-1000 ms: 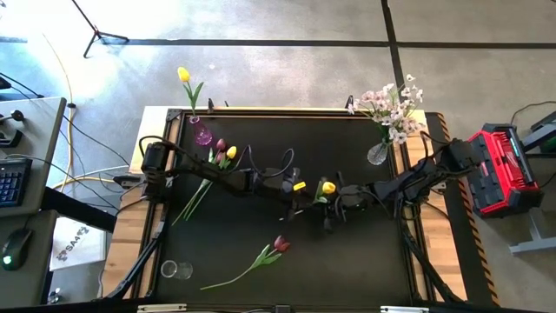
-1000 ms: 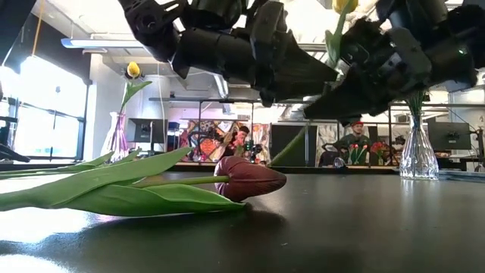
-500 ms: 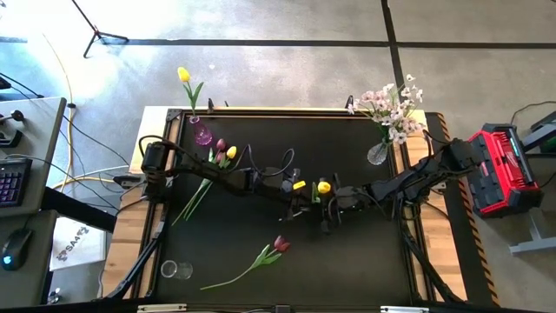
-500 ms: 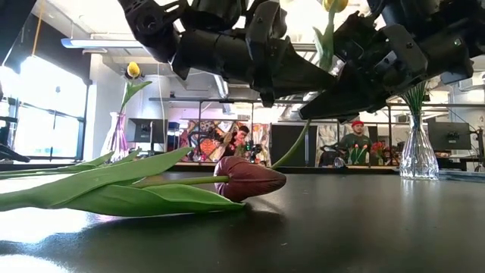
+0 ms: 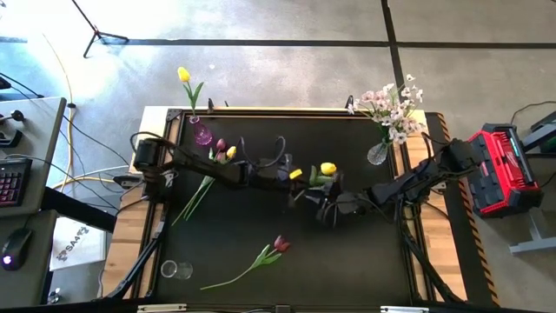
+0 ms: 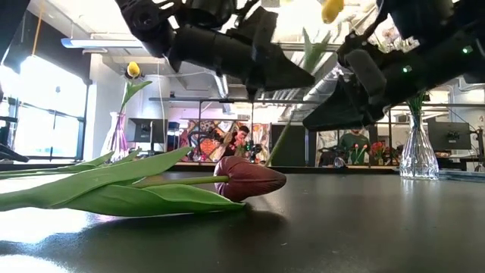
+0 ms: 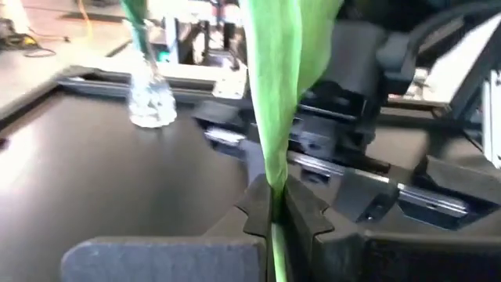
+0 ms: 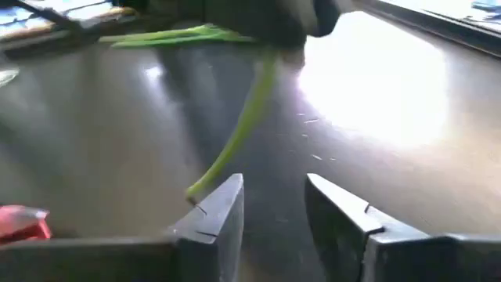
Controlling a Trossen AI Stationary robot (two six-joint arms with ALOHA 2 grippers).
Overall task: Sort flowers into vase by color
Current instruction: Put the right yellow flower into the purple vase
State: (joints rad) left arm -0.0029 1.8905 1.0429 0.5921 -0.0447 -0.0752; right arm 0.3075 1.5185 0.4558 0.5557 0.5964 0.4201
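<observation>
- Since the earlier frame, the yellow tulip (image 5: 327, 168) has been passed across at mid-worktop: the left gripper (image 5: 306, 184) has been closed on its stem, and the right gripper (image 5: 327, 205) has been opened and drawn slightly toward the lower part of the frame.
- In the left wrist view the green stem (image 7: 275, 157) is seen pinched between that gripper's closed fingers (image 7: 258, 210); the right gripper's fingers (image 8: 221, 205) are seen parted, with nothing between them and the stem's cut end just beside one of them.
- Progress is judged as partial. One yellow tulip (image 5: 183, 75) is already stood in the purple vase (image 5: 201, 134) at the upper left, and the pale blossom sprays (image 5: 391, 105) are stood in the clear vase (image 5: 377, 154) at the upper right.
- Left to sort: the held tulip, a dark red tulip (image 5: 280, 245) lying at the lower middle of the worktop (image 5: 365, 261), and a red and yellow pair (image 5: 225, 150) lying at the left. A small empty glass (image 5: 169, 269) is seen at the lower left.
- The held tulip's long axis is near upright, slightly tilted, with the bloom up and the cut end down, clear of the worktop in the low view.
- The lying red tulip's axis runs diagonally, its bloom toward the upper right and its stem end toward the lower left.
</observation>
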